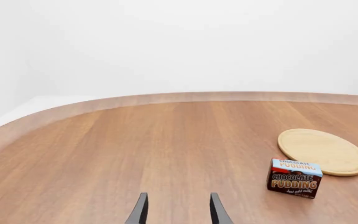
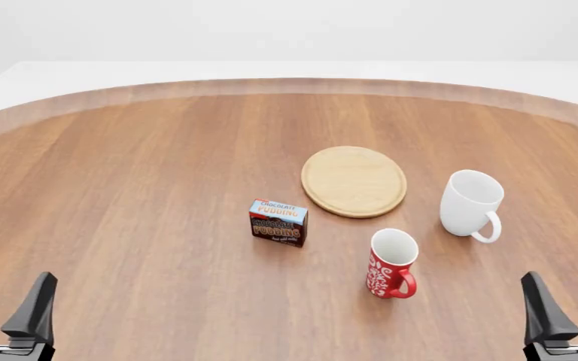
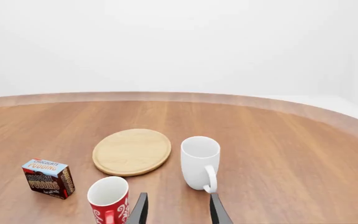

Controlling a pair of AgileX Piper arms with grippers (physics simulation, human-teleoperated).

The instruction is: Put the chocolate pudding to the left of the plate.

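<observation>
I see the chocolate pudding (image 2: 278, 222) standing upright on the bench (image 2: 129, 180), ahead and to the right of my left hand (image 2: 6, 304), just beside the near-left edge of the plate (image 2: 354, 180), not touching it. That suits a left-arm reach. Both hands hang low at the near edge, fingers spread, holding nothing; my right hand (image 2: 567, 304) sits nearer the mugs.
</observation>
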